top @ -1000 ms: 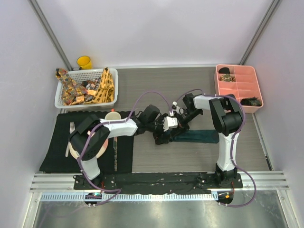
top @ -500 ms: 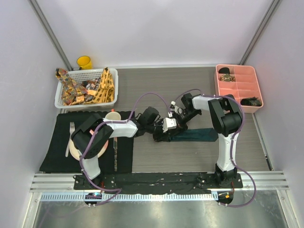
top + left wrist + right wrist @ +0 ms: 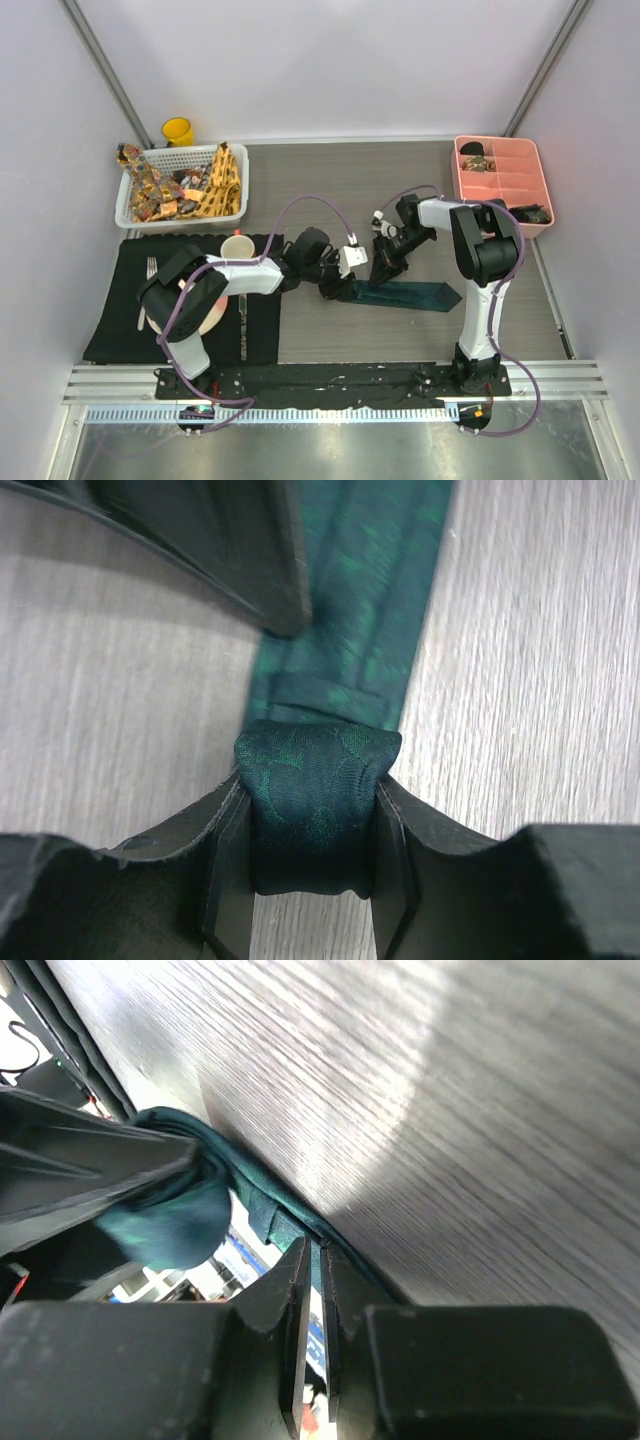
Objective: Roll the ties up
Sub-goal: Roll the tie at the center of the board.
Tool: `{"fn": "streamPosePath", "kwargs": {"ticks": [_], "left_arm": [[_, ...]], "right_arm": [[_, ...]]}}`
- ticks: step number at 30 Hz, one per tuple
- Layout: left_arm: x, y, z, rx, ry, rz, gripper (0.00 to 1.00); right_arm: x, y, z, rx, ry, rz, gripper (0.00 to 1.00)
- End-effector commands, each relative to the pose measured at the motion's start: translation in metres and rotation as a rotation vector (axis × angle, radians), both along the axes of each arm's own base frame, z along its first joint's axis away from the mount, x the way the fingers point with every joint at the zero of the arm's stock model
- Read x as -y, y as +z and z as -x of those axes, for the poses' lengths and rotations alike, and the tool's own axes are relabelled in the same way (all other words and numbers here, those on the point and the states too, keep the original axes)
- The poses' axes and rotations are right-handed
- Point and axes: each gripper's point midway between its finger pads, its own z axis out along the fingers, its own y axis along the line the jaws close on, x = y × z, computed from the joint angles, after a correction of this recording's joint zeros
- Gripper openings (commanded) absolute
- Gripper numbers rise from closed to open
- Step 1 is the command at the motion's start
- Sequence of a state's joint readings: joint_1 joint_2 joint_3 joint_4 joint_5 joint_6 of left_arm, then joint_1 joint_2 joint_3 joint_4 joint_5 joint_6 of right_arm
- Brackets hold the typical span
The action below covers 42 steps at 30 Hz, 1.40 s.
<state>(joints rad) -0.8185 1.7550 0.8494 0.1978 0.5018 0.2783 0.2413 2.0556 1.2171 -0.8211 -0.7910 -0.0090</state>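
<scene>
**Tie rolling: teal one partly rolled up**

Checking in from the remote station. The teal tie [image 3: 405,296] is lying on the worktop [image 3: 330,180] between the two arms. Its pointed end faces the right side and its other end is wound into a fat little roll [image 3: 318,780].

My left hand [image 3: 312,800] is clenched on that roll. On the wrist cam it sits squeezed between both fingers [image 3: 225,840], and the unrolled length runs away from it, flat on the wood.

The right hand [image 3: 383,272] is just beside the left one, down over the flat part of the tie close to the roll. On its own cam the fingers are drawn together to a thin slit with the tips right at the tie's edge. I honestly can't tell if any fabric is caught in there.

The patterned ties [image 3: 215,190] are piled in the white basket [image 3: 180,222] at the far left, well apart from all this. A black mat [image 3: 110,320] lies in front of the basket, and a pink tray [image 3: 515,165] sits far right.
</scene>
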Motion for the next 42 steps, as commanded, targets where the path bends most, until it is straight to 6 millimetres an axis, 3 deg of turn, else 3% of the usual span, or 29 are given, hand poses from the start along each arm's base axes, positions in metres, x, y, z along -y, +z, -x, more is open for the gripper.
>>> {"fn": "streamPosePath", "kwargs": {"ticks": [1, 8, 13, 16, 20, 23, 24, 27, 32, 40, 42], "left_arm": [[0.01, 0.04, -0.021, 0.057, 0.074, 0.06, 0.34], [-0.02, -0.015, 0.0, 0.081, -0.025, -0.123, 0.34], [-0.03, -0.032, 0.005, 0.061, -0.037, -0.192, 0.34], [-0.034, -0.038, 0.001, 0.045, -0.002, -0.23, 0.35], [-0.039, -0.045, -0.002, 0.011, 0.045, -0.279, 0.34], [-0.039, -0.045, 0.0, -0.005, 0.055, -0.274, 0.35], [-0.039, -0.045, 0.0, -0.007, 0.059, -0.273, 0.38], [-0.037, -0.044, 0.0, -0.011, 0.059, -0.268, 0.43], [-0.035, -0.043, -0.001, -0.013, 0.056, -0.257, 0.46], [-0.032, -0.041, -0.003, -0.012, 0.06, -0.252, 0.48], [-0.032, -0.042, -0.003, -0.013, 0.061, -0.252, 0.48]], "right_arm": [[0.024, -0.039, 0.002, 0.036, 0.077, 0.154, 0.16], [0.025, -0.039, -0.021, 0.093, 0.076, 0.167, 0.16], [0.018, -0.034, -0.04, 0.129, 0.077, 0.143, 0.16], [0.011, -0.016, -0.053, 0.169, 0.079, 0.099, 0.17], [0.001, 0.024, -0.065, 0.228, 0.09, 0.03, 0.21], [-0.012, 0.059, -0.054, 0.211, 0.071, -0.081, 0.31], [-0.021, 0.071, -0.047, 0.169, 0.052, -0.153, 0.42], [-0.035, 0.084, -0.025, 0.083, 0.014, -0.26, 0.48], [-0.049, 0.068, 0.003, 0.032, 0.052, -0.288, 0.49], [-0.061, 0.043, -0.006, 0.026, 0.029, -0.255, 0.47], [-0.06, 0.033, -0.005, 0.009, 0.027, -0.236, 0.4]]}}
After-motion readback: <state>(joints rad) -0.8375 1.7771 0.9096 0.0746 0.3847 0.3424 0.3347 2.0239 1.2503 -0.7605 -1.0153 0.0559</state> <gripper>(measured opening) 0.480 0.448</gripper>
